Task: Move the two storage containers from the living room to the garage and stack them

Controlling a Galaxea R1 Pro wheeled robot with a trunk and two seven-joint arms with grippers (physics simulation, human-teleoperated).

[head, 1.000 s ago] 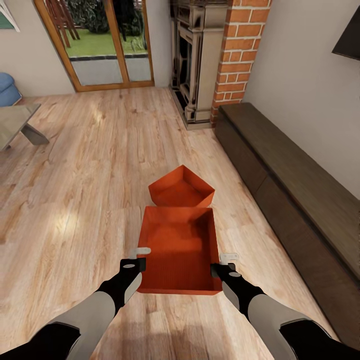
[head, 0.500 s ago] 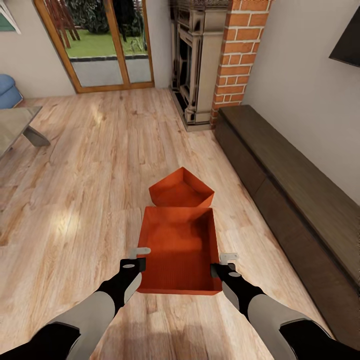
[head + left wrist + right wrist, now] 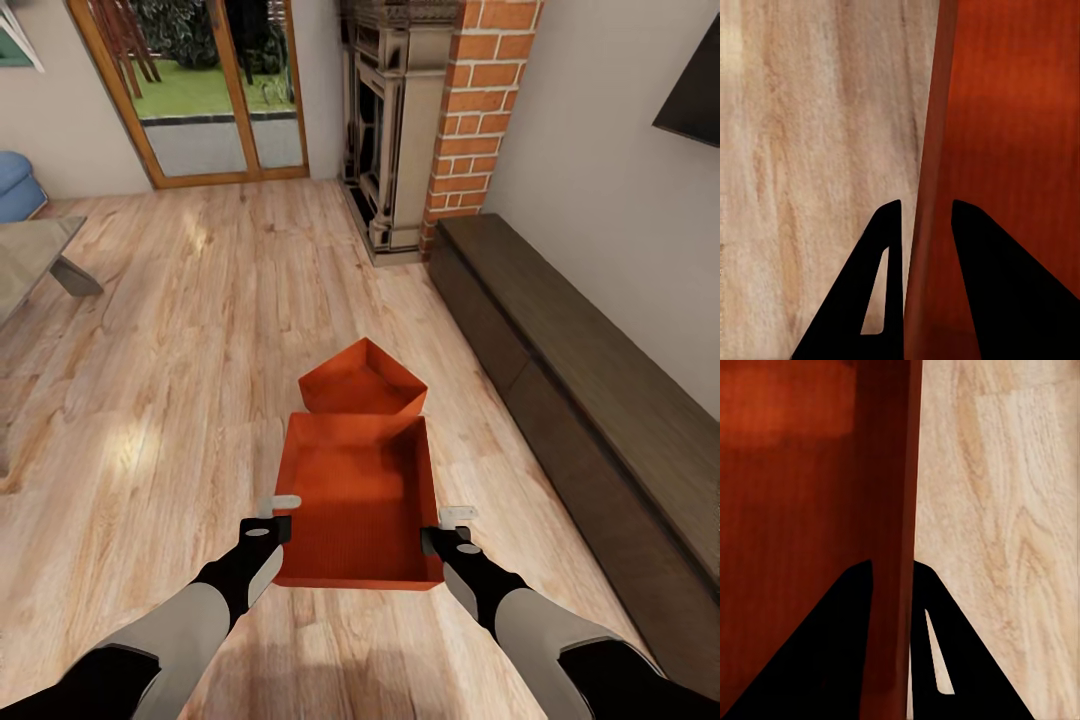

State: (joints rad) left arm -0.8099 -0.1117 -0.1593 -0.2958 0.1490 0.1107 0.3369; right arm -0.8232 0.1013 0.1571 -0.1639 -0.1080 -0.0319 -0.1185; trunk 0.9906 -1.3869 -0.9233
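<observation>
Two orange-red storage containers are in the living room, one on the light wood floor and the near one held up above it. The near container is gripped on both side walls. My left gripper is shut on its left wall, and my right gripper is shut on its right wall. In the left wrist view the fingers straddle the thin orange wall. The right wrist view shows the same, with my right gripper astride the wall. The second container lies just beyond the first, turned corner-on.
A long low dark-wood cabinet runs along the right wall under a black TV. The red-brick fireplace column stands ahead on the right. A glass garden door is at the back, and a low table at the left.
The whole picture has slid slightly downward, so the camera has moved. Both grippers hold the near container just as before.
</observation>
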